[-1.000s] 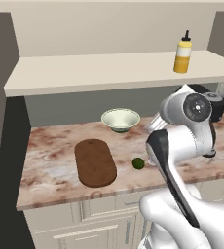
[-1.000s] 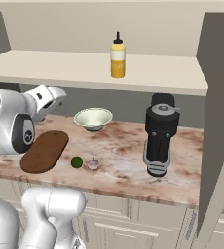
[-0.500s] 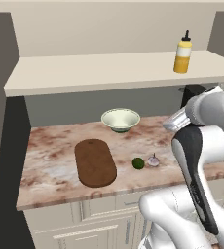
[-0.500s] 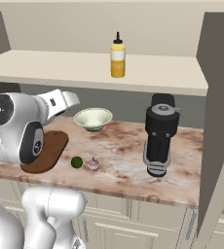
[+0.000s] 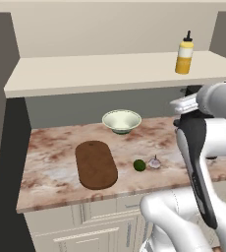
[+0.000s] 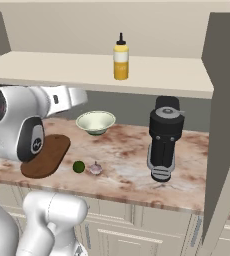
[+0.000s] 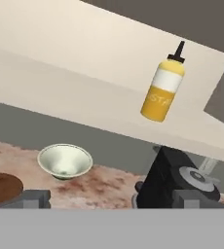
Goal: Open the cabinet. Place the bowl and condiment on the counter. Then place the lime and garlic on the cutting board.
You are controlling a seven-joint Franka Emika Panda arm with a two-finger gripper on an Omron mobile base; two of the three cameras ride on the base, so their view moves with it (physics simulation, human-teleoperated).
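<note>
Condiment bottle waits upright near the right end of the cabinet shelf.
End effector, wide open and empty, faces it; the light, smooth plastic looks slippery, best gripped around the labelled body rather than the thin nozzle.

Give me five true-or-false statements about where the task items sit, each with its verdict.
1. The condiment stands upright on the cabinet shelf. True.
2. The bowl is on the shelf. False: it rests on the counter.
3. The lime lies on the cutting board. False: it lies on the counter beside it.
4. The garlic sits next to the lime. True.
5. The gripper holds the bowl. False: it is open, holding nothing.
</note>
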